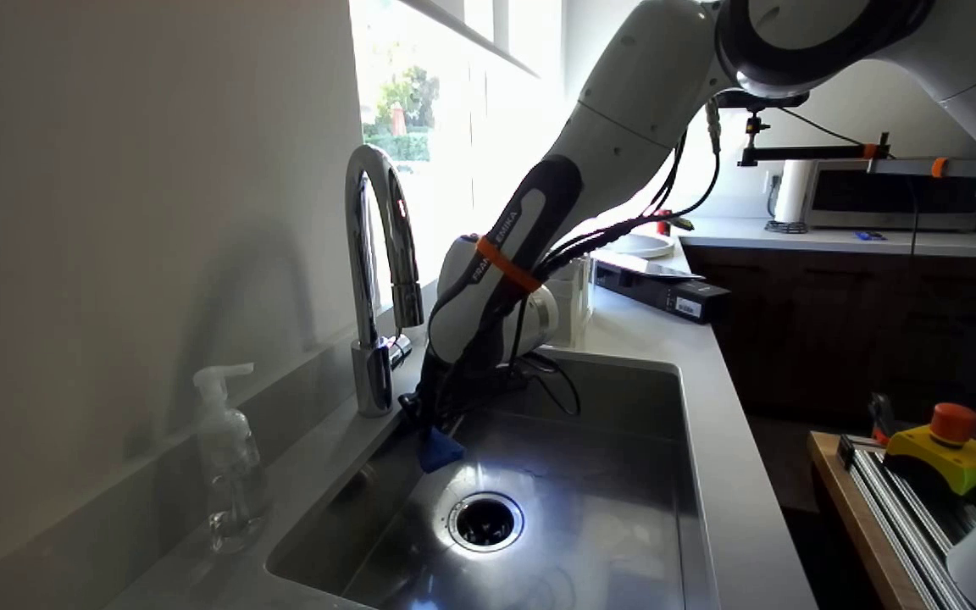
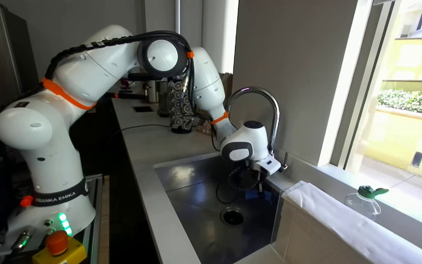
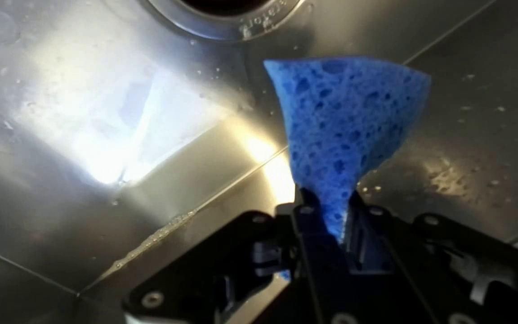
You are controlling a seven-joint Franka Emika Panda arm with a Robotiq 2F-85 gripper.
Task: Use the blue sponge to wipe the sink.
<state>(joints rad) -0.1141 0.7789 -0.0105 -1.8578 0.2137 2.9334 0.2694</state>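
The blue sponge (image 3: 335, 121) is pinched in the middle between my gripper's fingers (image 3: 331, 204) in the wrist view. Its free end fans out beyond the fingertips, and a small bit shows behind the left finger. In an exterior view the sponge (image 1: 439, 451) hangs inside the sink (image 1: 598, 457), near the faucet-side wall. My gripper (image 1: 430, 419) points down there, mostly dark. I cannot tell whether the sponge touches the steel. The round drain (image 1: 505, 542) lies close by; its rim (image 3: 241, 27) also shows in the wrist view. Water drops and wet marks lie on the steel.
The chrome faucet (image 1: 359, 246) stands right beside my wrist, also in the other view (image 2: 276, 113). A clear soap bottle (image 1: 234, 474) stands on the counter. A white cloth (image 2: 343, 220) lies over a beige panel beside the sink. A green-capped bottle (image 2: 363, 201) stands behind it.
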